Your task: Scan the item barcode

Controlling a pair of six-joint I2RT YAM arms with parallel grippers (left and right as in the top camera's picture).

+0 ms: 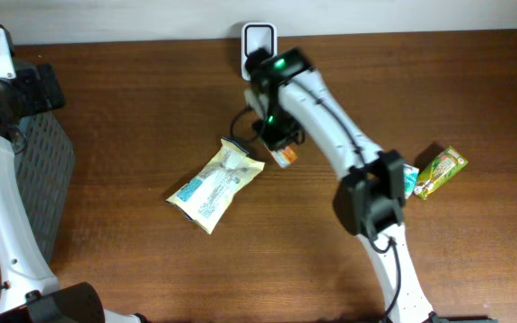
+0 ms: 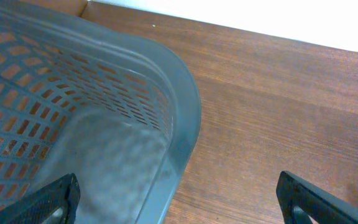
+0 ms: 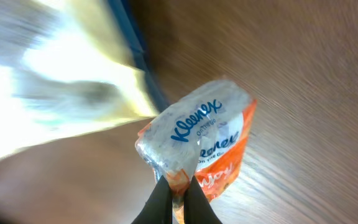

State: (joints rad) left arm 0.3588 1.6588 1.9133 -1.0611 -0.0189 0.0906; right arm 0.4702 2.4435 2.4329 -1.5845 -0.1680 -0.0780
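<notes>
right gripper (image 3: 178, 200) pinching Kleenex pack (image 3: 197, 134) corner | left gripper (image 2: 176, 200) gaping | turn barcode slowly toward white scanner (image 1: 258, 38)

Brown wood-grain table (image 1: 151, 99). Left edge: grey perforated plastic basket (image 1: 52, 179) standing on the top. Centre: pale yellow snack packet (image 1: 215, 184), flat, lying at an angle. Right side: green-yellow wrapper (image 1: 441, 170), flat, with a small blue-white packet (image 1: 410, 179) just beside it, partly hidden. Far edge, middle: white scanner (image 1: 258, 38).
</notes>
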